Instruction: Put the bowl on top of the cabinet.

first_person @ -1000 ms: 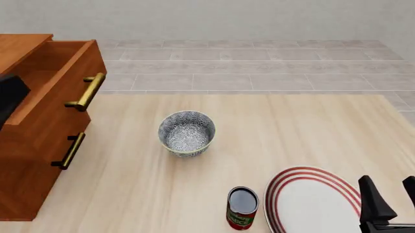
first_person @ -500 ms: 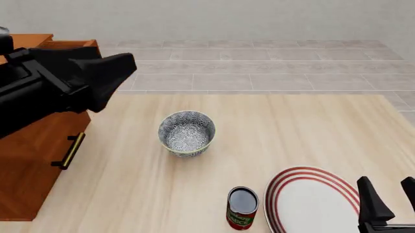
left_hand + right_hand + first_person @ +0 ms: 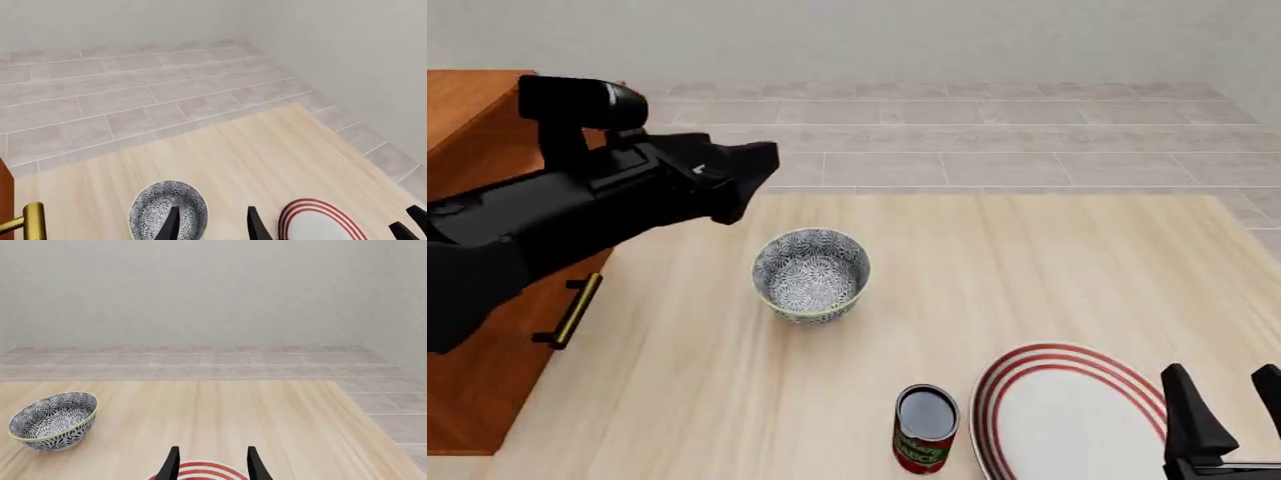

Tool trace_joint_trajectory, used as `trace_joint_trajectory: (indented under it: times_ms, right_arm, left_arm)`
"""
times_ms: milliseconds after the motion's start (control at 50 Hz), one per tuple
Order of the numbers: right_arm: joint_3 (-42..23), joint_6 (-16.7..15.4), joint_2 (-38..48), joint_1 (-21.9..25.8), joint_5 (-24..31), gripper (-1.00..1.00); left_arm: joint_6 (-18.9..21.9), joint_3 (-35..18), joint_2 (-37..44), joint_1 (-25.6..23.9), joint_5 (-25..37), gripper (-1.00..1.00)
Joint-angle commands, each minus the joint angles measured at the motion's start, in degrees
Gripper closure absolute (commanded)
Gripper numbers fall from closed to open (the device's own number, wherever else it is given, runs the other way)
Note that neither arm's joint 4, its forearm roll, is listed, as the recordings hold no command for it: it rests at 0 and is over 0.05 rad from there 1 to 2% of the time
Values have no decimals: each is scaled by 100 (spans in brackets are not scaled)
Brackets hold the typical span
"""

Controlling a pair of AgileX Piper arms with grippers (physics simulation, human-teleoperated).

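The left claw (image 3: 210, 225), fingers parted and empty, approached the bowl (image 3: 811, 274), which sat upright mid-surface (image 3: 1028, 280) near the cabinet (image 3: 481, 330); next, I judged, descend over its rim and close

The bowl (image 3: 811, 274) stands upright on the table (image 3: 1028, 270), right of the cabinet (image 3: 481, 300). The black left arm (image 3: 587, 215) reaches across the cabinet's front toward the bowl, not touching it.

One bowl (image 3: 811, 274), one cabinet (image 3: 481, 330), one plate (image 3: 1074, 415), one can (image 3: 926, 428).
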Motion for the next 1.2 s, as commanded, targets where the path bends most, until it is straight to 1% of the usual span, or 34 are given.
trace_joint_trajectory:
  times_ms: [20, 120, 140, 460, 800, 860, 980, 1120, 1200]
  right_arm:
    - [0, -12, 0, 2, -3, -100]
    - [1, -19, 0, 6, 2, -100]
    - [1, -20, 0, 9, 2, -100]
    - [1, -19, 0, 10, 12, -100]
    - [-1, -49, 0, 30, 25, -100]
    - [-1, -55, 0, 39, 29, -100]
    - [-3, -62, 0, 50, 38, -100]
    - [-7, -57, 0, 50, 41, -100]
    - [-3, -53, 0, 46, 32, -100]
  left_arm:
    - [-58, 118, 369, 175, -200, -100]
    - [-1, 156, 481, 391, -258, -100]
    - [-141, 149, 522, 411, -249, -100]
    - [-140, 287, 735, 567, -413, -100]
    - [-342, 397, 982, 797, -591, -100]
    - [-439, 426, 1033, 897, -622, -100]
    - [-495, 442, 1066, 996, -657, -100]
    - [-607, 496, 1236, 1075, -756, -100]
    - [-631, 504, 1295, 1032, -785, -100]
